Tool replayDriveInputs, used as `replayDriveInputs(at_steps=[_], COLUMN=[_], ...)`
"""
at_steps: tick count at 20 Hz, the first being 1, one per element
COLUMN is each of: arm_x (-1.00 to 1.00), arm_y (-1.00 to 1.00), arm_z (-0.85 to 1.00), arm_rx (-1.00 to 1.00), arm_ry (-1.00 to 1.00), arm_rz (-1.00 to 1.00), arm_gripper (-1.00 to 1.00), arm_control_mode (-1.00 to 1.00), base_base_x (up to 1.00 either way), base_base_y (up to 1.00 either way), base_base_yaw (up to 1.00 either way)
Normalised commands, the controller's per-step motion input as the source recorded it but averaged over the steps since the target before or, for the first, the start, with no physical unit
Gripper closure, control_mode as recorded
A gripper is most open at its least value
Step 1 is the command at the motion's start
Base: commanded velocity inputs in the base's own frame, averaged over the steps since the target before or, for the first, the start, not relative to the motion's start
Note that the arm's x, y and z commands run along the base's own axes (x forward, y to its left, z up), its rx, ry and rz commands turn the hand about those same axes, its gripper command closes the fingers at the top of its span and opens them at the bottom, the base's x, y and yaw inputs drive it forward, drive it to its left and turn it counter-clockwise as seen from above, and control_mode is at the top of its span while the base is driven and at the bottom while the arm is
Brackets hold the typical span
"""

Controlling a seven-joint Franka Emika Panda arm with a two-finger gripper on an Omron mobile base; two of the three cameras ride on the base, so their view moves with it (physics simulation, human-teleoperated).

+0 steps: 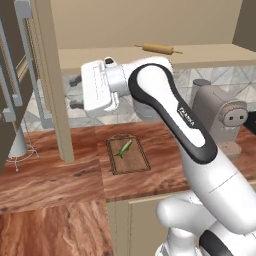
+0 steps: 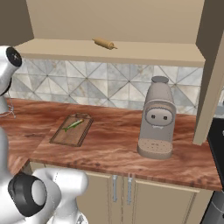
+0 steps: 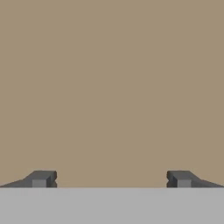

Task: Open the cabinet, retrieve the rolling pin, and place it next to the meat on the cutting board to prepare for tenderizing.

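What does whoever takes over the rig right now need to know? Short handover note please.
Gripper: open, empty, facing a plain tan surface close up.
Cabinet: already open; its door is swung out at the left.
Rolling pin: lying on the cabinet shelf, untouched.
Cutting board: on the counter below, left of the coffee machine.
Meat: lying on the board.
Done: cabinet opened.
Left: grasp the pin, bring it down, set it beside the meat on the board.

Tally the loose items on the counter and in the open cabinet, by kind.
Rolling pin: 1
Cutting board: 1
Meat: 1
Coffee machine: 1
Paper towel holder: 1
Total: 5
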Motion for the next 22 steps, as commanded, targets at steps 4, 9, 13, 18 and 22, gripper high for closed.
replayDriveInputs(at_steps=[4, 9, 13, 18, 22], arm_x=[0.00, 0.03, 0.03, 0.00, 0.03], arm_y=[-0.56, -0.68, -0.83, -0.89, -0.89], arm_z=[0.06, 0.15, 0.17, 0.14, 0.16], arm_rx=[0.00, 0.00, 0.00, -0.01, -0.02], arm_ry=[-0.05, -0.02, 0.00, 0.00, 0.01], arm_rz=[-0.07, -0.07, -0.09, -0.18, -0.22], arm_gripper=[-1.00, -1.00, -1.00, -1.00, -1.00], arm_control_mode=[-1.00, -1.00, -1.00, -1.00, -1.00], base_base_x=[0.00, 0.00, 0.00, 0.00, 0.00], base_base_y=[0.00, 0.00, 0.00, 0.00, 0.00], base_base_yaw=[0.00, 0.00, 0.00, 0.00, 0.00])
